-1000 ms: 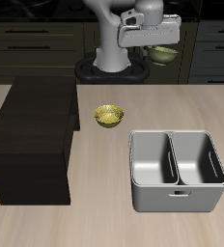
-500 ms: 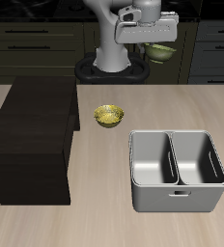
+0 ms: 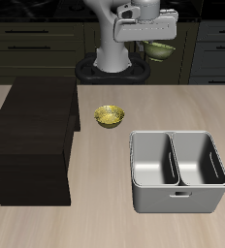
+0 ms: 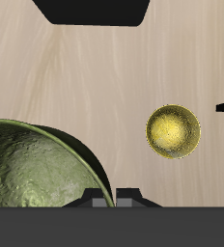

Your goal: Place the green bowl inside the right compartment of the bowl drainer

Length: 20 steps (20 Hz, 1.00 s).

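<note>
The green bowl (image 3: 162, 50) hangs high above the table's back edge, with my gripper (image 3: 156, 41) shut on its rim. In the wrist view the green bowl (image 4: 37, 172) fills the near field, its mottled glossy inside facing up. The bowl drainer (image 3: 178, 200), a light-grey tub with two deep wells split by a middle wall, stands near the table's front edge, well apart from the gripper and lower. Both of its wells hold nothing.
A small yellow bowl (image 3: 108, 116) (image 4: 174, 131) sits on the table between the robot's base and the drainer. A dark brown-black cabinet block (image 3: 32, 136) (image 4: 95, 9) stands beside it, on the side away from the drainer.
The gripper has risen a little with the green bowl still held. Nothing on the table has moved.
</note>
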Motion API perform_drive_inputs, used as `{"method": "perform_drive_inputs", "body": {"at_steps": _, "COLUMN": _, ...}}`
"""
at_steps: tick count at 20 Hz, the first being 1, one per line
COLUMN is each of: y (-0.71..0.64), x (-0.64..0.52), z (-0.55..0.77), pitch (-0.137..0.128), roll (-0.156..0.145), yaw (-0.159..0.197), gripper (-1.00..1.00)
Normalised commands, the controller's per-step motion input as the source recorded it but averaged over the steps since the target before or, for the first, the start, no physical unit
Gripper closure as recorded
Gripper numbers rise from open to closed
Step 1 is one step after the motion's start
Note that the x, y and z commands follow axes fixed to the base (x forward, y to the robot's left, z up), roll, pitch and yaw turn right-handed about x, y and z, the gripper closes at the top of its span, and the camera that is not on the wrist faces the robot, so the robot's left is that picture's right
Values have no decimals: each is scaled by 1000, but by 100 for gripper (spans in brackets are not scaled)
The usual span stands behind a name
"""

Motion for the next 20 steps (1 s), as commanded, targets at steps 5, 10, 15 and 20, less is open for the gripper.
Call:
{"method": "perform_drive_inputs", "body": {"at_steps": 5, "y": -88, "x": 170, "z": 138, "pitch": -8, "roll": -21, "yaw": 15, "gripper": 100}}
{"method": "perform_drive_inputs", "body": {"at_steps": 10, "y": -107, "x": 303, "z": 171, "pitch": 6, "roll": -22, "yaw": 5, "gripper": 100}}
{"method": "perform_drive_inputs", "body": {"at_steps": 15, "y": -35, "x": 101, "z": 69, "pitch": -5, "roll": -14, "yaw": 4, "gripper": 100}}
{"method": "perform_drive_inputs", "body": {"at_steps": 20, "y": -74, "x": 455, "z": 200, "pitch": 4, "roll": -30, "yaw": -8, "gripper": 100}}
